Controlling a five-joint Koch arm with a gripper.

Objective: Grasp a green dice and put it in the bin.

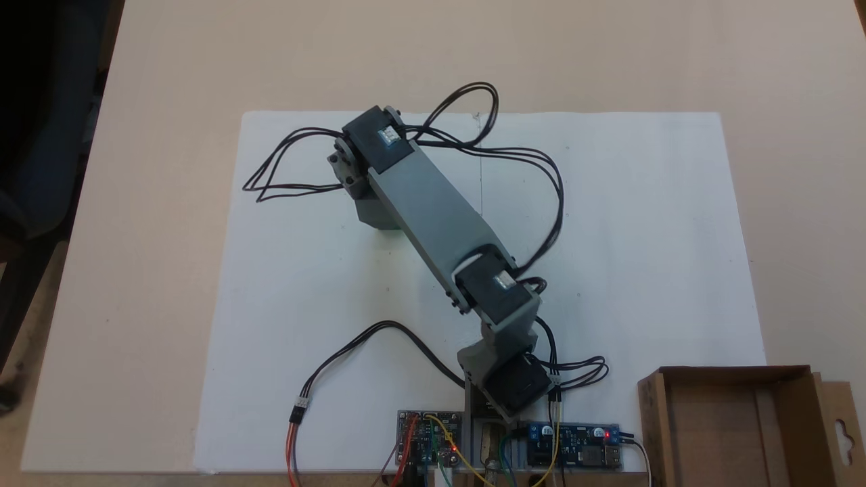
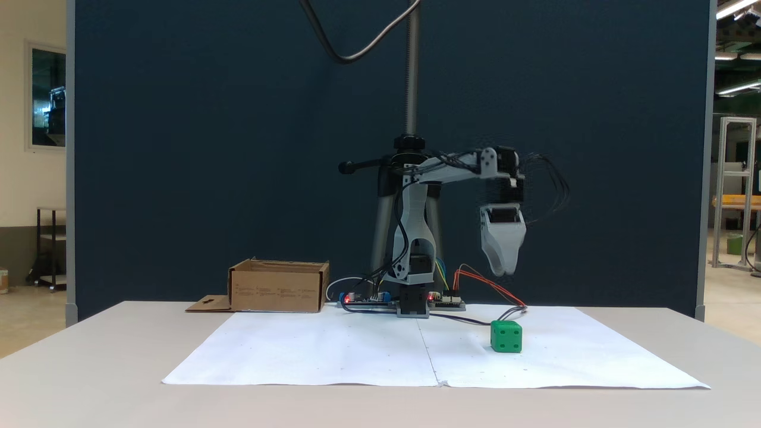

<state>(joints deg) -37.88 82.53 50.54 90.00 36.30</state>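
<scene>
A white sheet [image 2: 357,356] covered the pale table [image 2: 89,380] — dark partition [image 2: 208,148] behind; the dice [image 2: 506,336] sat below the gripper [image 2: 503,272], jaws unreadable.

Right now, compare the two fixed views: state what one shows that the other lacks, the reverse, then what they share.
A fixed view gives the green dice with its pips, resting on the white paper, and the gripper hanging clear above the table. Another fixed view looks into the bin down to its floor. Both fixed views show the arm, the bin, the paper and the lit circuit boards.
</scene>
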